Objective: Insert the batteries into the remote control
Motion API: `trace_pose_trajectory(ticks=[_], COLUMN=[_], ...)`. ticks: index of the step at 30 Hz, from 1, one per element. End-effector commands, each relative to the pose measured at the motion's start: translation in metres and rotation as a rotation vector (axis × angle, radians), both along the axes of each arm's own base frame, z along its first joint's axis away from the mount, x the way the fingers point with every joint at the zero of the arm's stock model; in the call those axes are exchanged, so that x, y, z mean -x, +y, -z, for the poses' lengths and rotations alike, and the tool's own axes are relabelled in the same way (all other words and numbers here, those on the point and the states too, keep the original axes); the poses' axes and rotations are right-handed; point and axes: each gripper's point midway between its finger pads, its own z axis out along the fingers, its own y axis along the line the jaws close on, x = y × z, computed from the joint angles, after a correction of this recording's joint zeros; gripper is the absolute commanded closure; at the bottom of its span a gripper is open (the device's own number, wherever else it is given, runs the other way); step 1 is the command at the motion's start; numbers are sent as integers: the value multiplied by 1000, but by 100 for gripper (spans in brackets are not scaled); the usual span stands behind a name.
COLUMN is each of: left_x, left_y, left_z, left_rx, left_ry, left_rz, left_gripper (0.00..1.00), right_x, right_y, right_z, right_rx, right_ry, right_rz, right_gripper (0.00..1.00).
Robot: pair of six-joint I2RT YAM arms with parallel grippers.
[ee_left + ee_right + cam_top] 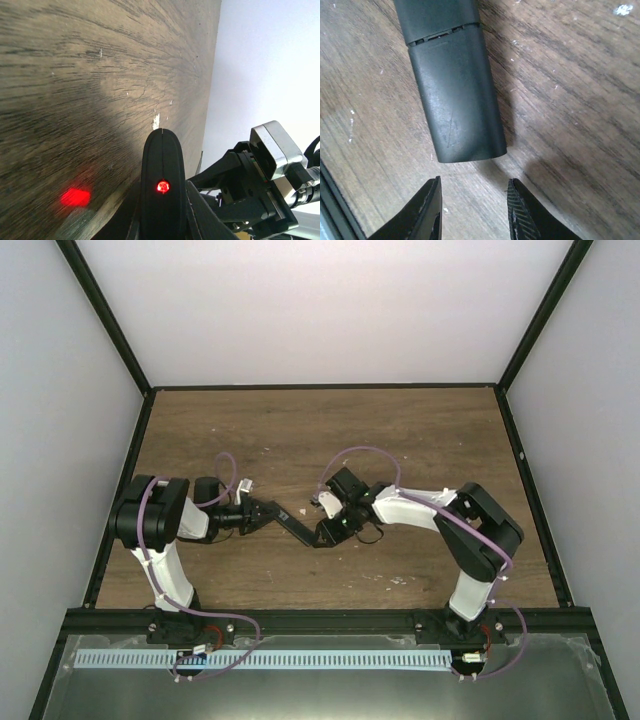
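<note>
The remote control (pixel 297 527) is a slim black bar hanging just above the wooden table, between the two arms. My left gripper (pixel 272 512) is shut on one end of it. In the left wrist view the remote (pixel 162 165) points away from the camera, a red light glowing on its end, and my left gripper (pixel 165 226) clamps its sides. The right wrist view shows the remote's smooth back (pixel 452 90) with a cover seam. My right gripper (pixel 475 202) stands open just short of that end, touching nothing. The batteries are out of view.
The wooden table (pixel 420 430) sits inside white walls with a black frame. Small white specks (pixel 398 580) dot the wood. The right arm's wrist (pixel 260 175) is close beside the remote. A red glow (pixel 75 196) falls on the tabletop.
</note>
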Motion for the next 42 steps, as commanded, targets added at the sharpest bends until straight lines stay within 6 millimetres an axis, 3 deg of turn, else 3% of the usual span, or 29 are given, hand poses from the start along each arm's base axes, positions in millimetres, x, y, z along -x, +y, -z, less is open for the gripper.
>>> trace_pose_trajectory(ticks=[1,7,13,42], left_x=[-3,-3,-2,-3], left_y=[-1,-1,-1,-1], left_z=[1,2,1,1], left_rx=[-15,-19,-27,-21], left_ry=[-38,-36,-39,-43], left_rz=[7,10,13,13], left_gripper=[100,100,100,100], right_x=[4,6,3,-16], right_y=[8,11,16,27], right_z=[-24,-27,-18,-1], right_rx=[-37,-43,-38,-61], right_ry=[81,164,219,271], right_rz=[62,96,96,91], right_gripper=[71,69,69,75])
